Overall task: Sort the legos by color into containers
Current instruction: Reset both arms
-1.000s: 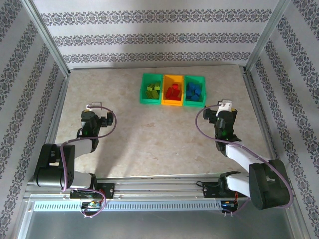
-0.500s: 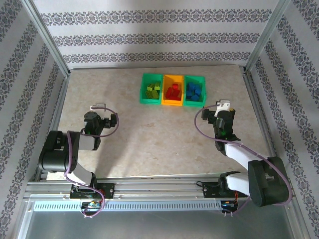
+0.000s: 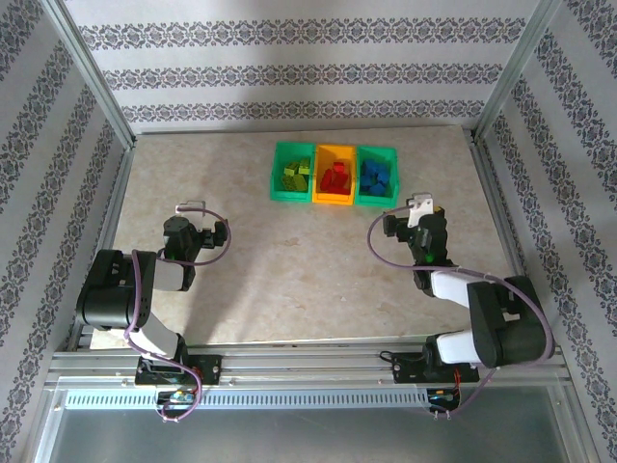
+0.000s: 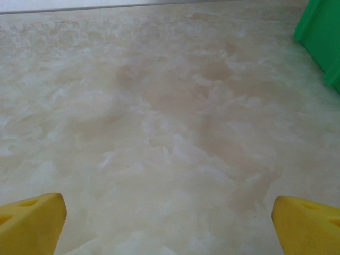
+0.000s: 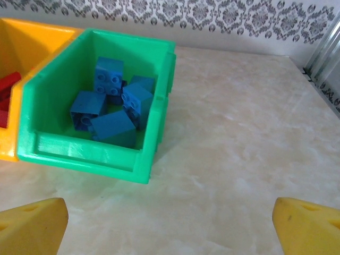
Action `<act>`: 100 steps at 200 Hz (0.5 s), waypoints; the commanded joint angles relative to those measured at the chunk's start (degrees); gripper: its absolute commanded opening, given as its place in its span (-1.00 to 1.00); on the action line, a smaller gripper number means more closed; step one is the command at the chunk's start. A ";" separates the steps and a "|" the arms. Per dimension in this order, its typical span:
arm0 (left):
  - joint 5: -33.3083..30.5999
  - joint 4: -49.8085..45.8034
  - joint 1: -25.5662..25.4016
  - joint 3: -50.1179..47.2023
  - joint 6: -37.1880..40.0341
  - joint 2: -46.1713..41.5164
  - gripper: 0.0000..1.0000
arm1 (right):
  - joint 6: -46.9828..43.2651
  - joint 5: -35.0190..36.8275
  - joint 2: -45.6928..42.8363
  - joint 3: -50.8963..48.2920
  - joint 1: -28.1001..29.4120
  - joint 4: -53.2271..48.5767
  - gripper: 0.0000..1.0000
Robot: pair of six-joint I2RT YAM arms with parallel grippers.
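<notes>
Near the far edge of the counter [image 3: 289, 260], a little right of its middle, the left green bin [image 3: 277, 176], the orange-yellow bin [image 5: 32, 48] and the right green bin [image 5: 79, 154] stand side by side in a row. They hold lime legos [image 3: 296, 174], red legos [image 3: 335, 177] and blue legos [image 5: 111, 101] in that order; the blue ones look like about five, though they overlap. The right tool [image 5: 170, 228] hangs near the right green bin's front corner, its jaws spread wide with nothing between them. The left tool [image 4: 170, 226] sits low over the counter's left side, well apart from the bins, also wide open and empty.
</notes>
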 commanded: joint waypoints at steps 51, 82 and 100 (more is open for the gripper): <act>1.23 3.25 1.05 0.24 -0.78 -0.15 0.99 | 3.50 -3.30 7.33 0.85 -4.41 8.59 0.97; 1.23 3.25 1.05 0.24 -0.78 -0.08 0.99 | 4.43 -4.21 7.57 1.09 -5.49 8.49 0.97; 1.23 3.22 1.05 0.24 -0.78 -0.16 0.99 | 4.41 -4.14 7.59 1.11 -5.41 8.47 0.97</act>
